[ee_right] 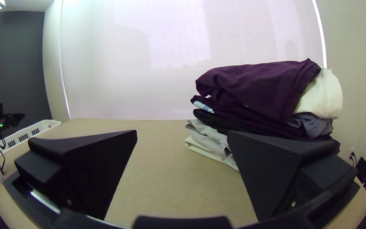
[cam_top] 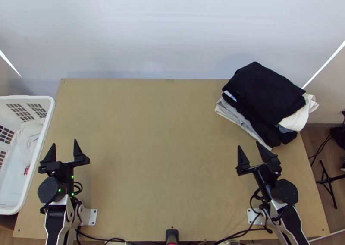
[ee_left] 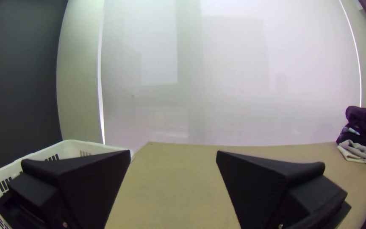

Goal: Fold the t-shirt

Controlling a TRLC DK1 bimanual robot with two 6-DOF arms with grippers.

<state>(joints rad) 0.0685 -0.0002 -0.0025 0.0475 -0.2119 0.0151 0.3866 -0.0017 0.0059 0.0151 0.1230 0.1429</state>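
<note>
My left gripper (cam_top: 64, 145) is open over the table's left side near the basket, with nothing between its fingers; the left wrist view shows the left gripper (ee_left: 173, 153) with its fingers wide apart. My right gripper (cam_top: 250, 147) is open beside the near side of the clothes stack, holding nothing; in the right wrist view, the right gripper (ee_right: 182, 133) has a wide gap too. Folded clothes are piled at the table's far right, a dark garment (cam_top: 264, 92) on top, with white and grey ones below. Which of them is a t-shirt I cannot tell. A white cloth (cam_top: 30, 135) lies bunched inside the basket.
The white basket (cam_top: 51, 115) stands along the left edge of the light wooden table (cam_top: 164, 150). Black cables (cam_top: 241, 233) run along the near edge. Beyond the table's right edge, a black stand (cam_top: 328, 180) is on the floor.
</note>
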